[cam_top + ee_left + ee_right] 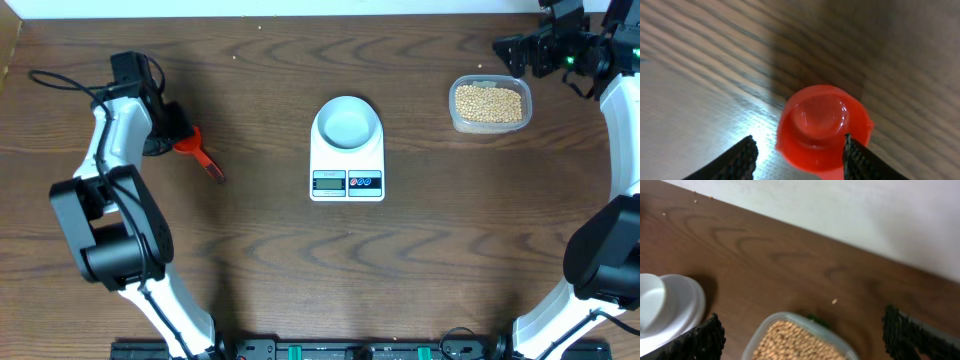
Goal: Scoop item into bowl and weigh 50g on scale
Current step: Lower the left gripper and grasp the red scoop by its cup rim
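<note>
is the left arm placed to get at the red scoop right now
Likely yes: the left gripper hangs just over the red scoop, jaws open above its cup, and nothing else lies in the way.

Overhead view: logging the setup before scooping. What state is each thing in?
scale, carrying the bowl, display unreadable
bowl, empty
tub, uncovered, holding beans
red scoop, empty, lying on the table
left gripper, open, astride the red scoop
right gripper, open, empty

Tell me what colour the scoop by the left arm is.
The scoop is bright red; the left wrist view shows it best.
</note>
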Controlling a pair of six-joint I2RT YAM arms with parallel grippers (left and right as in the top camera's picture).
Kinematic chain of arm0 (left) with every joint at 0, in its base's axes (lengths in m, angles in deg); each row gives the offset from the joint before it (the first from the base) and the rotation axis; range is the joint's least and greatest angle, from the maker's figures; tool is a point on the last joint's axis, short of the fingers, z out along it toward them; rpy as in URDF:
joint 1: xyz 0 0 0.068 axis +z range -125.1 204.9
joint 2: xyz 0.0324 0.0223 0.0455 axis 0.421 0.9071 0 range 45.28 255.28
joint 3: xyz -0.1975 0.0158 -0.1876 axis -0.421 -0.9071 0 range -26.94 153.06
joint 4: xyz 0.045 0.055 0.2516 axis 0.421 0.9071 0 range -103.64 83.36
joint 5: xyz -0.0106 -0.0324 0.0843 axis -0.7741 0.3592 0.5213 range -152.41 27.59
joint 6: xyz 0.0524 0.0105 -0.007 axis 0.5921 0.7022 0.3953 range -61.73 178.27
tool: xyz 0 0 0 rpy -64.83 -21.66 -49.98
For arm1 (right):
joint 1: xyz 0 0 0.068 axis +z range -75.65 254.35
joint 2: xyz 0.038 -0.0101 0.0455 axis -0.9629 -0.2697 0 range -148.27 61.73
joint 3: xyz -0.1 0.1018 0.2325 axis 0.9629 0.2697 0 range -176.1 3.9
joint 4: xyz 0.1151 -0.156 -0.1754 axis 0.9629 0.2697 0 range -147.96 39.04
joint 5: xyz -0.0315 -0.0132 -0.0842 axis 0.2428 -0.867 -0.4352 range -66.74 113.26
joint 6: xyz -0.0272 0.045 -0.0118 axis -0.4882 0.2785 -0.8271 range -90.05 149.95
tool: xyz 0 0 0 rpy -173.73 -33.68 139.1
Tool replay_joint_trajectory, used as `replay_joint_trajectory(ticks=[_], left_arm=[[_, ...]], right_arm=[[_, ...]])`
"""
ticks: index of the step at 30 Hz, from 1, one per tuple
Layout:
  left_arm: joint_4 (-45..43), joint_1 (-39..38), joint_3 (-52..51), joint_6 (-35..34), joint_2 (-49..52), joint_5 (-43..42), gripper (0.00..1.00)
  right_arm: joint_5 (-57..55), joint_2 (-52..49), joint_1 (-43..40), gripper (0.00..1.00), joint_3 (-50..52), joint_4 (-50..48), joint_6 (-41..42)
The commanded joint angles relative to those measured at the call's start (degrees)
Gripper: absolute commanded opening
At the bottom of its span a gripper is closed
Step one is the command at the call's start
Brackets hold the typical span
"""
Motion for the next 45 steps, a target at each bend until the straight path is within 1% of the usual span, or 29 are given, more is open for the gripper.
replay_joint_trajectory(ticks=[1, 3, 7, 9, 10, 11, 14, 20, 23, 27, 30, 31, 35, 45], left_arm=[[0.2, 0.0, 0.0, 3.5, 2.4, -3.0, 0.51], [0.2, 0.0, 0.0, 3.5, 3.2, -3.0, 0.45], [-0.4, 0.0, 0.0, 3.4, 3.4, -3.0, 0.43], [-0.6, 0.0, 0.0, 3.2, 3.4, -3.0, 0.35], [-0.6, 0.0, 0.0, 3.2, 3.4, -3.0, 0.29], [-0.6, 0.0, 0.0, 2.5, 3.4, -3.0, 0.28], [-0.6, 0.0, 0.0, 0.6, 3.4, -3.0, 0.28], [-3.3, -0.1, -0.1, 0.3, 5.4, -2.6, 0.28], [-3.8, -0.1, -0.1, 0.3, 5.5, -2.6, 0.26], [-3.9, -0.1, -0.1, 0.3, 5.7, -2.6, 0.27], [-3.9, -0.1, -0.2, -0.3, 6.1, -2.6, 0.19], [-3.9, -0.1, -0.3, -1.2, 6.1, -2.6, 0.14], [-4.1, -0.1, -0.3, -3.1, 6.1, -2.8, 0.08], [-7.1, -1.7, -1.1, -3.6, 7.1, -2.8, 0.07]], right_arm=[[0.8, 0.0, 0.7, 0.99, -1.0, 2.1, 4.7], [0.8, 0.0, 1.0, 0.99, -1.0, 2.1, 5.8], [0.8, 0.0, 1.7, 0.99, -1.0, 1.9, 8.6], [0.8, 0.0, 2.2, 0.99, -1.0, 1.9, 8.7], [0.8, 0.0, 2.4, 0.99, -1.0, 1.9, 8.7], [0.8, 0.0, 2.5, 0.99, -1.0, 1.9, 8.7], [0.7, 0.0, 2.7, 0.99, -1.0, 1.9, 8.7], [-0.6, 0.0, 2.7, 0.99, -1.0, 1.9, 8.7], [-0.8, 0.0, 2.7, 0.99, -1.0, 1.9, 8.7], [-0.8, 0.0, 2.7, 0.99, -1.0, 1.9, 8.7], [-0.7, 0.0, 2.7, 0.98, -1.0, 2.0, 8.7], [-0.7, 0.0, 2.7, 0.98, -1.0, 2.0, 8.7], [-0.7, 0.0, 2.7, 0.98, -1.0, 2.0, 8.7], [-0.7, 0.0, 2.8, 0.97, -1.0, 1.1, 8.7]])
